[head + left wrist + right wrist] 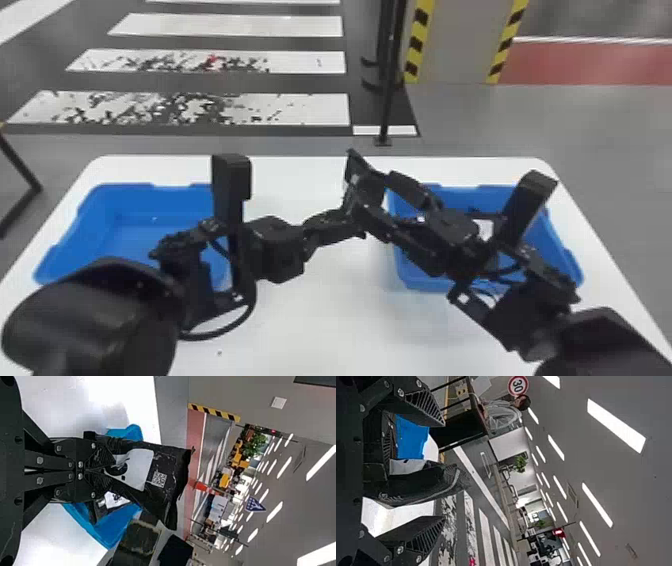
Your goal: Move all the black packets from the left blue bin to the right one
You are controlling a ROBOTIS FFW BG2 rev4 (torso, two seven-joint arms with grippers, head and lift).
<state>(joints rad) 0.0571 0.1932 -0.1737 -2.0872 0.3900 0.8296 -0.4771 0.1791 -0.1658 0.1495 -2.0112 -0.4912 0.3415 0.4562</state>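
Black packet [166, 471] held off the tabletop [330, 310], near the left side of the right blue bin [565, 260]. Left claw [113, 469] closed on one end of it; right claw [443, 471] open, fingers spread on either side of the packet.

Key relation: long axis runs roughly onward from the left claw's fingers, free end toward the right claw. Right claw is the nearer to the right blue bin, its arm reaching across above that bin. Left blue bin [100, 210] lies well to the left of the same bin. Another packet [115, 499] lies inside the right bin.

Judgement: mid-air handover. Next move calls for the right claw to close across the packet before the left lets go. Risk: film is limp, so a shallow pinch may slip; clearance between claws is hard to judge.
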